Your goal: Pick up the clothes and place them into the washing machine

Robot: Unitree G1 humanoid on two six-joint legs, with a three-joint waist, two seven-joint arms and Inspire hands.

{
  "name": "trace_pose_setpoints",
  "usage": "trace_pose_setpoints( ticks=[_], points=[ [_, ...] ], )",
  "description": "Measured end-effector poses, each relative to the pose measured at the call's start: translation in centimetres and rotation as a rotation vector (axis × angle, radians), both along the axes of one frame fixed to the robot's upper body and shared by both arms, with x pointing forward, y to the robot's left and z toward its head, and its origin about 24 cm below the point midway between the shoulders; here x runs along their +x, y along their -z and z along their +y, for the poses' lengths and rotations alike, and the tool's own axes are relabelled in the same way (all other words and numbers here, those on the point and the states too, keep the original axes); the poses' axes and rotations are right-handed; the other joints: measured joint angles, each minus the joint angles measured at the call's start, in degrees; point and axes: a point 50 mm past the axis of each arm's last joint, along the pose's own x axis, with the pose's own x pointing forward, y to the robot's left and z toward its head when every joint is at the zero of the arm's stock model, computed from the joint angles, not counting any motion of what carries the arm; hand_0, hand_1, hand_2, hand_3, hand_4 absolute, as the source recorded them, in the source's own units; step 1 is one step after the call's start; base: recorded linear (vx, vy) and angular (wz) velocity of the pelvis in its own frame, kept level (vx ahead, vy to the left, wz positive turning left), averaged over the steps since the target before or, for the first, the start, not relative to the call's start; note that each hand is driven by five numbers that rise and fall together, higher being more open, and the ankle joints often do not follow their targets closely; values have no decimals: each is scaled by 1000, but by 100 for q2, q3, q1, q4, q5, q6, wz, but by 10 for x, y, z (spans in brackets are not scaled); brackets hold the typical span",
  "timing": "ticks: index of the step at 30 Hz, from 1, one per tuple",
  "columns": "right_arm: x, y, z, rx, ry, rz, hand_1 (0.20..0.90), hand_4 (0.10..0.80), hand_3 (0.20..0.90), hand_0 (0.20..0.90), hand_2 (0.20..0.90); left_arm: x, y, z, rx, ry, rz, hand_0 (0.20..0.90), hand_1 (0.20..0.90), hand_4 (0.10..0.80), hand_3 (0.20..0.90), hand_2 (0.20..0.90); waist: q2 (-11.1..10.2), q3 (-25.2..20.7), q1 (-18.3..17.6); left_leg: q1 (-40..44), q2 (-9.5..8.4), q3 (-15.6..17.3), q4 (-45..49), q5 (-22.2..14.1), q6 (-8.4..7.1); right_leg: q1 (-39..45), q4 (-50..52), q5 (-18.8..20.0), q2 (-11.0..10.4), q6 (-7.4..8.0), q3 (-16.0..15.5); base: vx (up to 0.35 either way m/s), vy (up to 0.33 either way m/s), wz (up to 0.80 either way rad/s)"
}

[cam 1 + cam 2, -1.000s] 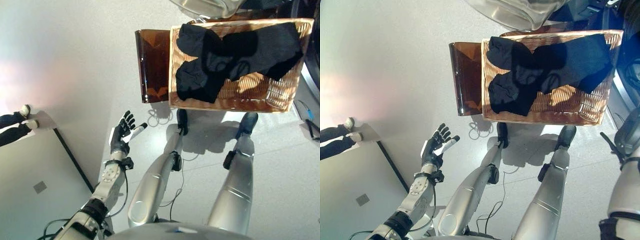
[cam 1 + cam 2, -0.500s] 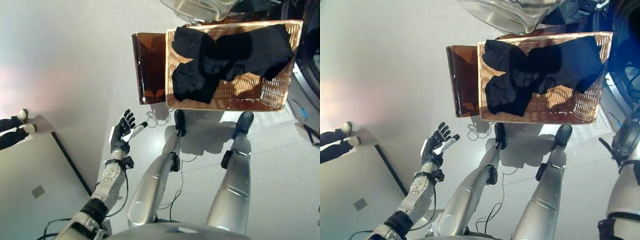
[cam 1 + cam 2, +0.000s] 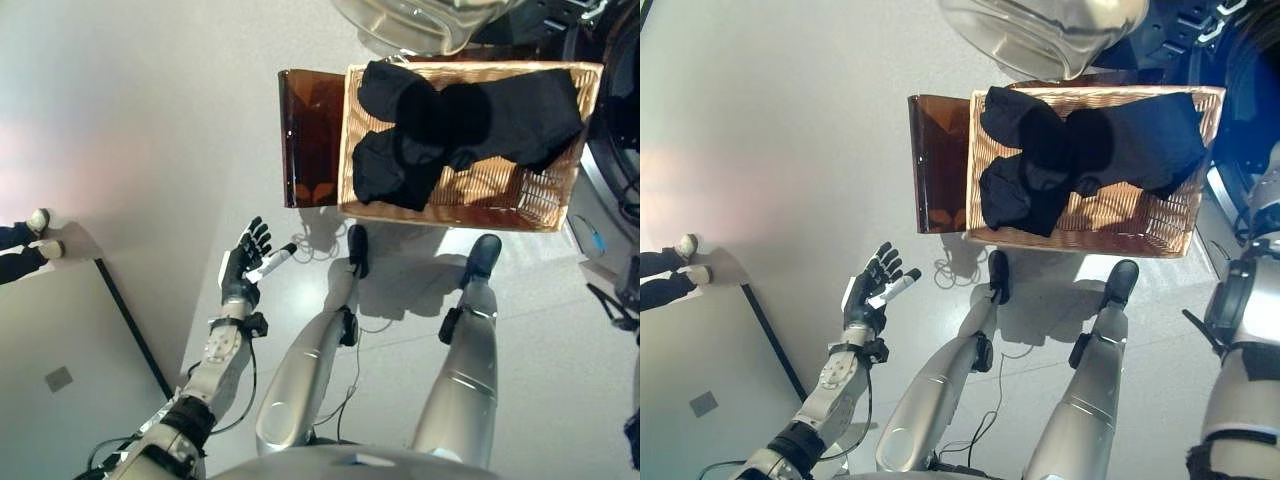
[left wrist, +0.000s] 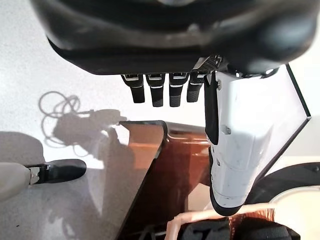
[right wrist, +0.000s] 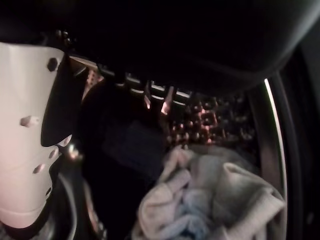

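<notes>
Black clothes (image 3: 470, 115) lie spread in the shallow wicker basket (image 3: 560, 205), which rests on a dark brown box (image 3: 310, 140). The washing machine's dark opening (image 3: 622, 110) is just right of the basket, and its round door (image 3: 420, 20) hangs open at the top. My right arm (image 3: 1252, 290) reaches up along the right edge toward the machine. In the right wrist view my right hand (image 5: 30, 150) is inside the drum, fingers (image 5: 150, 92) relaxed, over a dark cloth (image 5: 127, 147) and light clothes (image 5: 200, 200). My left hand (image 3: 245, 262) is open and empty over the floor, away from the basket.
A person's shoes (image 3: 35, 222) show at the left edge. A grey floor panel (image 3: 60, 370) with a dark border lies at the lower left. In the left wrist view the brown box (image 4: 150, 165) stands past my straight fingers.
The whole picture has shifted as the camera moved. My right hand has turned at the machine. The left hand and the basket's clothes look the same.
</notes>
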Motion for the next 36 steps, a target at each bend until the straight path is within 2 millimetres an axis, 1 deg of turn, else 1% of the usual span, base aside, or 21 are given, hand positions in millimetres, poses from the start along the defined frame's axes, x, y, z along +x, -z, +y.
trace_pose_setpoints(
  ticks=[1, 2, 3, 4, 5, 6, 7, 9, 12, 16, 19, 22, 24, 25, 27, 28, 29, 31, 34, 35, 36],
  points=[
    [7, 13, 6, 28, -30, 32, 900, 800, 900, 900, 900, 0, 0, 0, -1, 3, -3, 900, 900, 800, 900, 900, -10, -8, 6, 64, 10, -12, -7, -2, -2, 83, -36, 0, 9, 0, -25, 0, 0, 0],
    [10, 19, 9, 31, -47, 45, 900, 800, 900, 900, 900, 0, -1, 0, -2, 2, -4, 900, 900, 800, 900, 900, -19, -21, 10, 69, 11, -18, -5, -9, -12, 98, -38, -2, 10, 0, -38, 0, 0, 0],
    [19, 33, 22, 7, -105, 66, 900, 800, 900, 900, 900, -2, 1, 5, -3, -20, 2, 900, 900, 800, 900, 900, -107, -57, -16, 69, 38, -17, -15, -20, -28, 113, -81, -3, 37, -4, -51, 15, 7, -4],
    [23, 41, 29, -2, -131, 86, 900, 800, 900, 900, 900, -3, 2, 7, -1, -28, 6, 900, 900, 800, 900, 900, -165, -73, -19, 66, 56, -11, -14, -25, -39, 120, -117, 6, 60, -17, -51, 22, 18, -7],
    [31, 59, 44, -6, -191, 115, 900, 800, 900, 900, 900, -3, 4, 9, 1, -39, 15, 900, 900, 800, 900, 900, -240, -97, -33, 84, 98, -25, -11, -27, -54, 211, -227, 43, 112, -47, -95, 22, 7, -6],
    [33, 68, 50, 4, -212, 121, 900, 800, 900, 900, 900, -4, 5, 10, 4, -39, 19, 900, 900, 800, 900, 900, -271, -92, -31, 129, 122, -30, -19, -22, -52, 299, -312, 84, 136, -63, -125, 22, 19, -7],
    [38, 85, 62, 20, -246, 159, 900, 800, 900, 900, 900, -5, 6, 10, 7, -35, 27, 900, 900, 800, 900, 900, -329, -96, -18, 223, 155, -30, -26, -35, -70, 458, -456, 141, 177, -71, -164, 22, 16, -4],
    [41, 105, 76, 32, -286, 210, 900, 800, 900, 900, 900, -6, 8, 11, 17, -33, 33, 900, 900, 800, 900, 900, -410, -123, -15, 346, 172, -38, -43, -65, -95, 643, -557, 151, 195, -72, -218, 0, 0, 0],
    [43, 124, 92, 33, -341, 237, 900, 800, 900, 900, 900, -10, 16, 15, 42, -43, 65, 900, 900, 800, 900, 900, -576, -176, -19, 464, 174, -35, -46, -103, -92, 824, -689, 165, 206, -58, -234, 0, 0, 0],
    [44, 129, 104, 8, -385, 211, 900, 800, 900, 900, 900, -14, 27, 26, 74, -82, 118, 900, 900, 800, 900, 900, -728, -205, -50, 544, 185, -21, -46, -118, -84, 996, -876, 240, 234, -51, -267, 0, 0, 0],
    [43, 146, 115, -13, -418, 267, 900, 800, 900, 900, 900, -20, 38, 33, 103, -106, 173, 900, 900, 800, 900, 900, -825, -218, -52, 761, 219, -12, -47, -171, -104, 1300, -1045, 277, 276, -56, -319, 4, 0, -2],
    [41, 155, 127, -60, -454, 297, 900, 800, 900, 900, 900, -24, 40, 37, 113, -123, 182, 900, 900, 800, 900, 900, -929, -263, -54, 787, 248, 1, -47, -194, -131, 1319, -1047, 275, 301, -58, -318, 15, -1, -4],
    [38, 161, 135, -134, -497, 332, 900, 800, 900, 900, 900, -25, 40, 38, 117, -128, 184, 900, 900, 800, 900, 900, -978, -275, -81, 794, 263, 1, -47, -196, -135, 1331, -1048, 276, 317, -59, -318, 0, 0, 0],
    [36, 166, 141, -215, -539, 377, 900, 800, 900, 900, 900, -26, 42, 40, 120, -133, 189, 900, 900, 800, 900, 900, -995, -273, -113, 843, 264, -10, -47, -191, -126, 1426, -1113, 294, 321, -81, -342, 0, 0, 0],
    [35, 170, 146, -303, -575, 450, 900, 800, 900, 900, 900, -27, 42, 40, 128, -130, 188, 900, 900, 800, 900, 900, -1023, -275, -176, 890, 266, -10, -47, -209, -142, 1494, -1150, 306, 326, -86, -358, 0, 0, 0],
    [33, 176, 149, -423, -617, 536, 900, 800, 900, 900, 900, -26, 41, 42, 139, -134, 185, 900, 900, 800, 900, 900, -1083, -284, -162, 925, 276, -8, -48, -218, -149, 1531, -1172, 305, 333, -86, -363, 16, -32, -1],
    [33, 178, 152, -481, -639, 584, 900, 800, 900, 900, 900, -26, 41, 44, 142, -142, 186, 900, 900, 800, 900, 900, -1128, -279, -184, 950, 286, -8, -47, -231, -166, 1578, -1208, 306, 348, -87, -364, 29, -41, -4],
    [31, 183, 156, -756, -686, 774, 900, 800, 900, 900, 900, -27, 42, 50, 157, -159, 189, 900, 900, 800, 900, 900, -1292, -333, -181, 964, 325, -7, -48, -252, -191, 1610, -1255, 311, 387, -94, -381, 31, -20, -4],
    [32, 183, 157, -956, -689, 909, 900, 800, 900, 900, 900, -31, 48, 55, 185, -163, 219, 900, 900, 800, 900, 900, -1446, -370, -176, 1043, 365, -18, -48, -253, -194, 1772, -1410, 362, 443, -122, -413, 6, -3, -1],
    [32, 184, 158, -987, -684, 934, 900, 800, 900, 900, 900, -32, 50, 55, 189, -162, 229, 900, 900, 800, 900, 900, -1464, -373, -181, 1071, 366, -27, -48, -258, -201, 1818, -1441, 366, 449, -124, -430, 35, -12, 3],
    [34, 185, 159, -1087, -686, 1004, 900, 800, 900, 900, 900, -34, 54, 56, 198, -166, 248, 900, 900, 800, 900, 900, -1511, -395, -179, 1110, 374, -35, -48, -278, -226, 1883, -1481, 367, 457, -125, -452, 20, -1, 5]
  ],
)
